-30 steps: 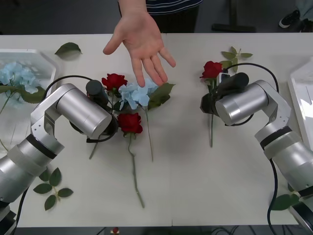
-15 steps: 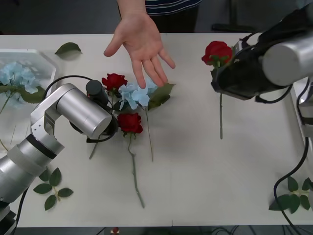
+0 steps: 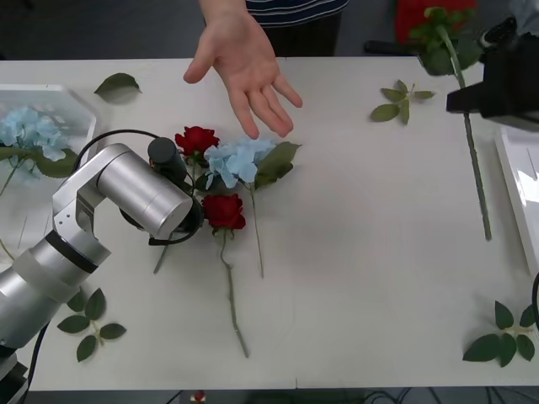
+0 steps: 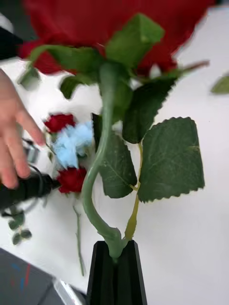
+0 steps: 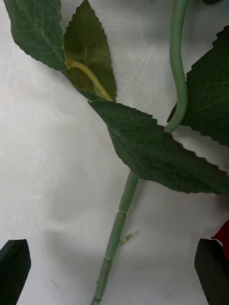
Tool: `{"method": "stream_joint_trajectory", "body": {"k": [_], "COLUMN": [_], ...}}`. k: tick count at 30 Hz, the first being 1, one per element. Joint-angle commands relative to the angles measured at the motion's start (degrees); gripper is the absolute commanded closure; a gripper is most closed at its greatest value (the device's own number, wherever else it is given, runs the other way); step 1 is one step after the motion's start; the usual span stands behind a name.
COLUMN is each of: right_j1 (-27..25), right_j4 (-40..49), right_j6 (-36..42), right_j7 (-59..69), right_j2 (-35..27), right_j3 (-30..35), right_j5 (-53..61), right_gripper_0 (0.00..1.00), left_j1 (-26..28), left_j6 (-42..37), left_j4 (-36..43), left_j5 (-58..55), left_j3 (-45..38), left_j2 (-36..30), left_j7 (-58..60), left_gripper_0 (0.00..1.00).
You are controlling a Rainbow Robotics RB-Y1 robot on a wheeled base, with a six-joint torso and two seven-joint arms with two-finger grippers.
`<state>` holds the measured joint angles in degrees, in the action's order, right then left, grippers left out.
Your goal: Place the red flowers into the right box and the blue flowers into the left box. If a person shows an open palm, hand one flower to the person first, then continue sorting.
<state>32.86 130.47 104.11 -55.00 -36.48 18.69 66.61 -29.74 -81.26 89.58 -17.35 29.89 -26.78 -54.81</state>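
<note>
A person's open palm [image 3: 246,71] is held over the table's far middle. My right gripper [image 3: 463,99] is high at the far right, shut on the stem of a red flower [image 3: 429,21], and the stem [image 3: 478,181] hangs down free. In the right wrist view the black fingers [image 4: 114,245] pinch that stem under its leaves. Two red flowers [image 3: 196,139] [image 3: 224,210] and a blue flower [image 3: 236,160] lie beside my left arm [image 3: 135,198]. My left gripper [image 5: 112,271] is open, with a rose stem [image 5: 117,228] between its fingers. More blue flowers [image 3: 25,126] lie in the left box [image 3: 63,91]. The right box [image 3: 518,181] is at the right edge.
Loose leaf sprigs lie at the far left [image 3: 118,82], far right [image 3: 402,97], near left [image 3: 88,324] and near right [image 3: 504,337]. The table's middle and near part, right of the long rose stem [image 3: 232,303], is bare.
My right gripper has lifted the red flower off the table, up and towards the far right. The palm has stayed open in place. My left arm has not moved.
</note>
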Motion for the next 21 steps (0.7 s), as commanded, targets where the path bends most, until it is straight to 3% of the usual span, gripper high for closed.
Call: {"method": "stream_joint_trajectory", "body": {"k": [1, 5, 9, 13, 21], "right_j1": [2.4, 3.6, 7.1, 12.0, 22.6], "right_j4": [-0.2, -3.5, -9.3, -16.0, -28.5], "right_j6": [-17.4, -37.4, -50.2, -55.3, -55.7], "right_j7": [-3.6, -4.0, -3.5, -3.0, -2.4], "right_j2": [-1.4, -1.2, 0.1, 2.6, 6.3], "right_j3": [-5.6, -14.1, -20.9, -25.1, -28.1], "right_j5": [-4.9, -17.7, -29.3, -39.0, -45.7], "right_gripper_0": [1.0, 1.0, 1.0, 1.0, 1.0], "left_j1": [-1.9, -1.9, -1.9, -1.9, -1.9], "left_j6": [-0.1, -0.1, -0.1, -0.1, -0.1], "left_j4": [1.1, 1.1, 1.1, 1.1, 1.1], "left_j5": [0.0, 0.0, 0.0, 0.0, 0.0], "left_j3": [-0.4, -0.4, -0.4, -0.4, -0.4], "left_j2": [0.1, 0.1, 0.1, 0.1, 0.1], "left_j7": [-1.4, -1.4, -1.4, -1.4, -1.4], "left_gripper_0": [0.0, 0.0, 0.0, 0.0, 0.0]}}
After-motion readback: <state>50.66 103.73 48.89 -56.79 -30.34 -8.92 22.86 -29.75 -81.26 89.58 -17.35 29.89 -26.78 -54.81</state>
